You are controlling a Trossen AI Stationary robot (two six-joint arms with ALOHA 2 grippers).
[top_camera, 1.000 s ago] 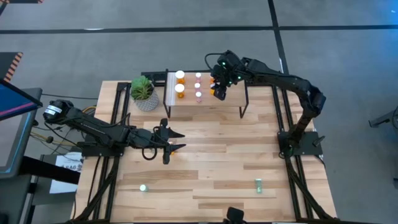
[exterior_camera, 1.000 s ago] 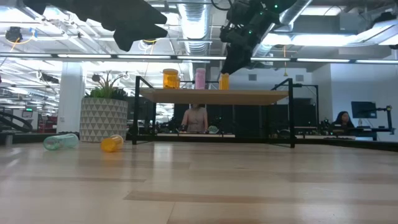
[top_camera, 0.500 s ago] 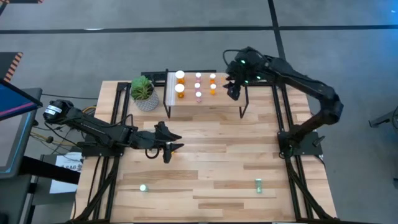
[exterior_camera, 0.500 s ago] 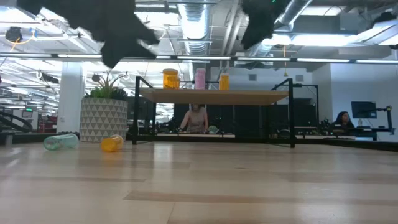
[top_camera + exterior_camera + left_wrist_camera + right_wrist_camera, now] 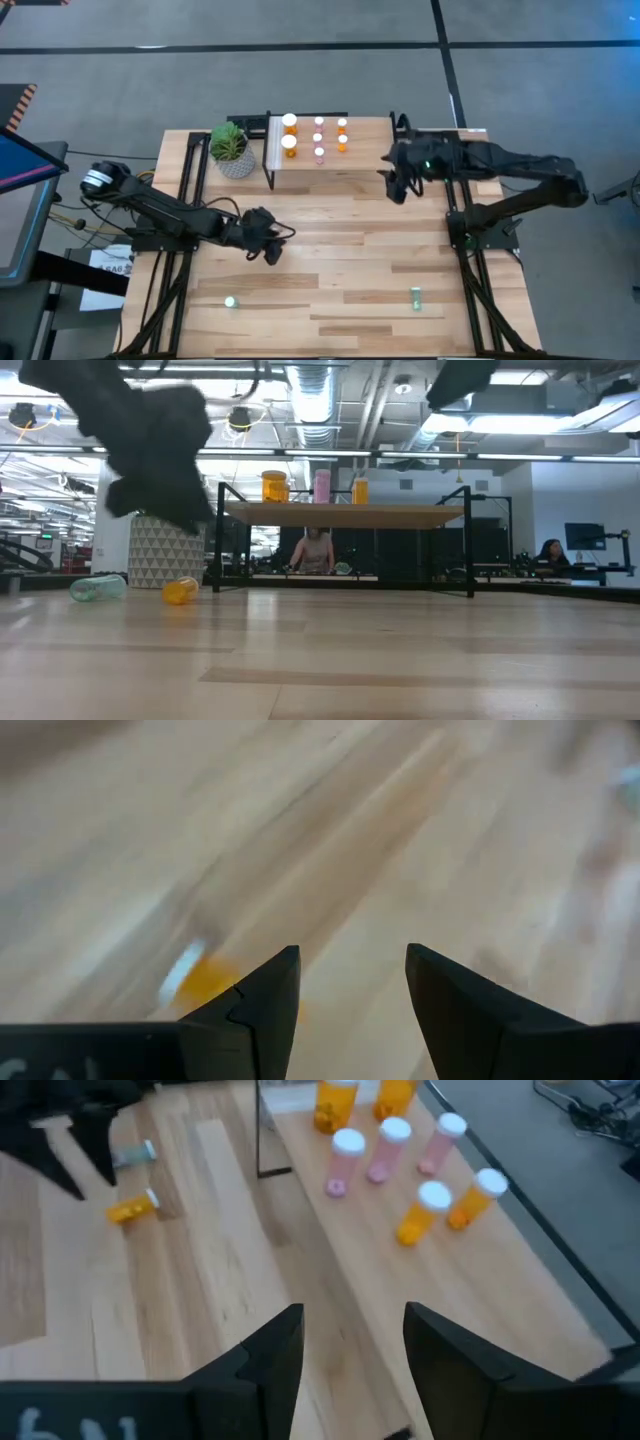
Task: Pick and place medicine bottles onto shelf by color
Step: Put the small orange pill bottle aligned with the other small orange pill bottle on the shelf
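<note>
The shelf [image 5: 365, 152] stands at the table's far side. On it are two large orange medicine bottles [image 5: 289, 132], three pink ones [image 5: 319, 138] and two small orange ones [image 5: 342, 133], all upright. A small orange bottle [image 5: 205, 980] lies on its side on the table, just beyond my left gripper [image 5: 350, 952]. That gripper is open and slants down over it at the table's left middle [image 5: 270, 244]. A teal bottle [image 5: 230, 301] stands and a green one [image 5: 415, 297] lies near the front edge. My right gripper [image 5: 397, 188] hangs open and empty off the shelf's right end.
A potted plant [image 5: 232, 150] in a patterned pot stands just left of the shelf. The shelf's thin black legs [image 5: 468, 545] reach down to the tabletop. Bare plank surface lies between the two front bottles. People sit in the room beyond the table [image 5: 316, 548].
My right gripper has pulled back from the small orange bottles on the shelf, rising and swinging past the shelf's right end toward the table's right edge. My left gripper has sunk toward the lying orange bottle, rolling and tipping further downward.
</note>
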